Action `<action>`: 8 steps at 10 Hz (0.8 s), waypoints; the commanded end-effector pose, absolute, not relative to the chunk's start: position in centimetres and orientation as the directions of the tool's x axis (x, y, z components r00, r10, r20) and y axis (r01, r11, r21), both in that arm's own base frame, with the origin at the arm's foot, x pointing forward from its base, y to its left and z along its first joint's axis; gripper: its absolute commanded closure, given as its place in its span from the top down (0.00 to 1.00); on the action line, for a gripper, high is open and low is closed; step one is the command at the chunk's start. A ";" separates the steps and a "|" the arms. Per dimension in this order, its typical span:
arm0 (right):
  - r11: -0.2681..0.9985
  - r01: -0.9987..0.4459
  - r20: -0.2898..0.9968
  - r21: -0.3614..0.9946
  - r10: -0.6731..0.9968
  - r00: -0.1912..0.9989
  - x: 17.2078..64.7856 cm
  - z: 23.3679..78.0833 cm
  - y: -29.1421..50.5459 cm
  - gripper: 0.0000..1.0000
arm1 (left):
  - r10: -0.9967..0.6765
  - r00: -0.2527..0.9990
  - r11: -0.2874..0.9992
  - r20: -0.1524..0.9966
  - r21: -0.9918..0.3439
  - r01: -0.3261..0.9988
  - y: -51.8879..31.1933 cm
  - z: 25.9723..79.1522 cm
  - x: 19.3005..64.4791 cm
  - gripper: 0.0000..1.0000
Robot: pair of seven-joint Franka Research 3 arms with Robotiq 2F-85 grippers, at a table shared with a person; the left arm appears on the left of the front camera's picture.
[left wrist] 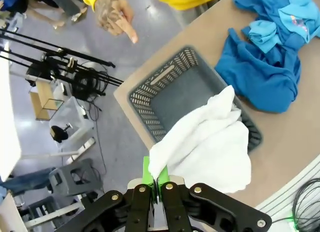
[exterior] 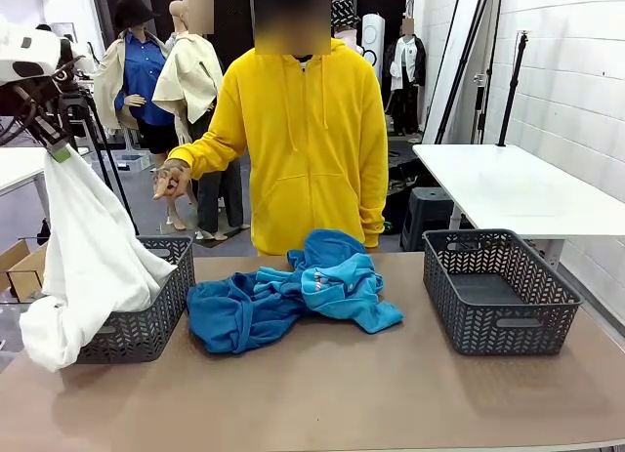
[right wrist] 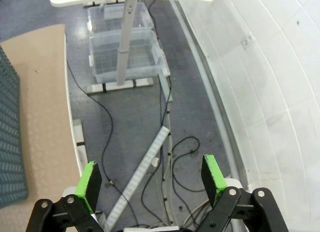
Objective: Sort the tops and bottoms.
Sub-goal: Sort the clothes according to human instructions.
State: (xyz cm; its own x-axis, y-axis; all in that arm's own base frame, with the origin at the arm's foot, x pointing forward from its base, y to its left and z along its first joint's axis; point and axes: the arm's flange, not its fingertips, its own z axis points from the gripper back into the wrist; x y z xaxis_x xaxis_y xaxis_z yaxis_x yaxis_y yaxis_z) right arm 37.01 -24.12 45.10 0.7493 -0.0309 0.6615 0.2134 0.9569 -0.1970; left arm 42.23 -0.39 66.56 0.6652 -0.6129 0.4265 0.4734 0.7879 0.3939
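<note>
Left gripper [left wrist: 155, 179], nearest the lens, is seen pressed together on an edge of a white garment [left wrist: 205, 142]; the garment is hung from it high at the table's left and is draped across one corner of the left grey basket [exterior: 146, 320]; a heap of two blue garments, one dark blue [exterior: 229, 315] and one light blue [exterior: 342, 281], is laid mid-table [exterior: 322, 393] between that basket and the right grey basket [exterior: 498, 296]; right gripper [right wrist: 151, 179] is held spread wide, nothing between its pads, above cabled floor beside the table edge; a person's hand [exterior: 173, 179] in a yellow sleeve is raised beyond the left basket
</note>
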 end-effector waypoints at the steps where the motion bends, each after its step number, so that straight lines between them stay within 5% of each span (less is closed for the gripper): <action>1: 0.958 0.211 0.660 -0.195 -0.031 0.751 37.0 45.0 -24.2 1.00 | -0.628 0.643 0.776 0.438 0.404 0.484 -1.0 69.1 42.1 0.00; 4: 0.958 0.211 0.660 -0.195 -0.031 0.751 37.0 45.0 -24.2 1.00 | -0.626 0.645 0.778 0.438 0.400 0.484 -1.1 68.1 42.0 0.00; 8: 0.958 0.211 0.660 -0.195 -0.031 0.751 37.0 45.0 -24.2 1.00 | -0.584 0.730 0.811 0.356 0.231 0.537 -0.2 59.5 52.3 0.00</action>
State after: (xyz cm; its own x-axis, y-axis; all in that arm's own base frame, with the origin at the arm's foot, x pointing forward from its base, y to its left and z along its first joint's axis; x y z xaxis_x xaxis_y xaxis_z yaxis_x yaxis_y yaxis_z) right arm 36.99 -24.13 45.10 0.7493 -0.0312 0.6615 0.2137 0.9569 -0.1968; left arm 49.90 -0.61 59.85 0.7194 -0.5960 0.3567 0.5283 0.8029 0.2760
